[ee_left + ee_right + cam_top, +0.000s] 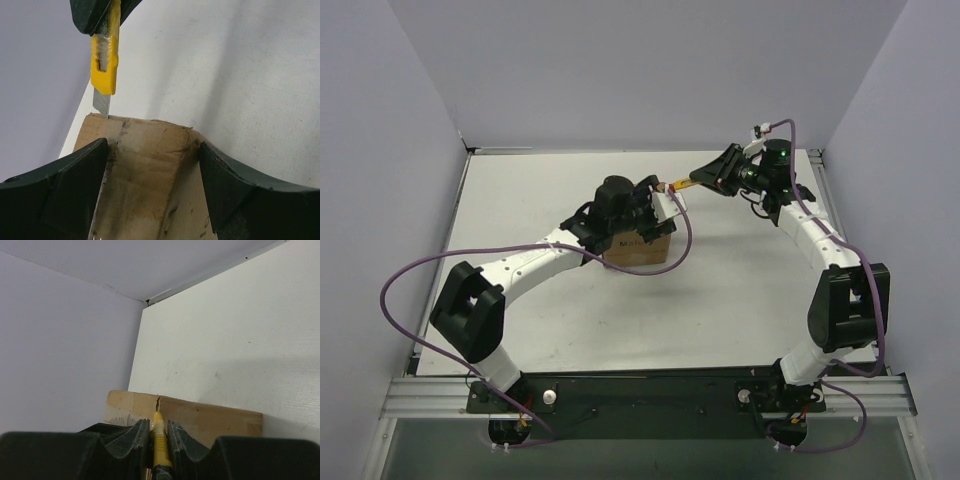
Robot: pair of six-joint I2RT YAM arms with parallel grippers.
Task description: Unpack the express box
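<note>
The express box [642, 247], a brown cardboard carton with dark print on its side, stands mid-table. My left gripper [642, 210] sits over its top, open wide; its dark fingers [75, 175] hold the box [150, 165] between them, pressed against its sides. My right gripper [705, 178] is shut on a yellow utility knife [680, 185]. The knife [105, 65] points left, nearly level, with its bare blade tip touching the box's far top edge at the seam. From the right wrist, the knife [159, 432] runs between my fingers toward the box [210, 417].
The white table [740, 280] is enclosed by pale walls on the left, back and right. A purple cable [420, 265] loops from the left arm, and another runs along the right arm [820, 225]. A metal rail [640, 395] carries both bases at the near edge.
</note>
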